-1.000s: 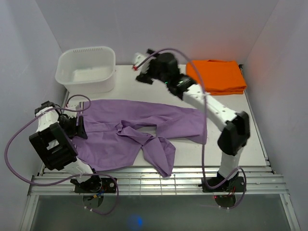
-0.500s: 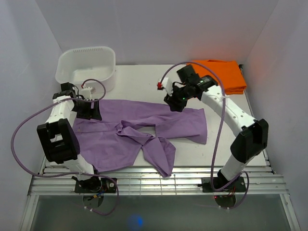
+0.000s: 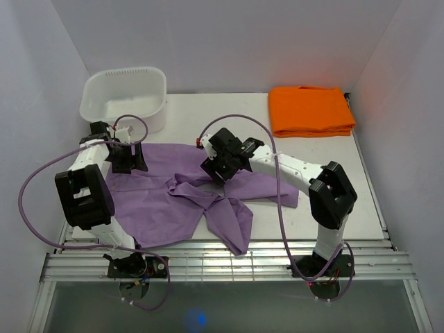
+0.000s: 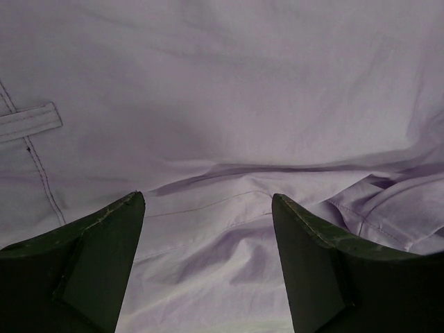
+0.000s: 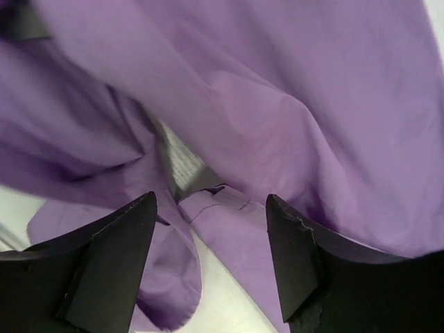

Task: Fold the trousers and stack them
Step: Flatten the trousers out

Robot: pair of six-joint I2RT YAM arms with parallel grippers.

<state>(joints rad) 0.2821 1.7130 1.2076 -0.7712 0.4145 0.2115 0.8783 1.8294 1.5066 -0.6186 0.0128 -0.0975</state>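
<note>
The lilac trousers (image 3: 166, 208) lie spread across the table, rumpled, with one leg folded toward the front edge. My left gripper (image 3: 132, 161) is open over the waist end at the left; its view shows cloth (image 4: 229, 125) with a belt loop at the left edge. My right gripper (image 3: 216, 166) is open just above the crumpled middle of the trousers; its view shows folds and a hem (image 5: 229, 215) between the fingers (image 5: 298, 257).
A white tub (image 3: 125, 99) stands at the back left. A folded orange cloth (image 3: 310, 110) lies at the back right. White walls close the sides and back. Bare table (image 3: 326, 208) shows right of the trousers.
My right arm swung from the back of the table down over the middle of the trousers. My left gripper moved up from the left edge over the waist end.
</note>
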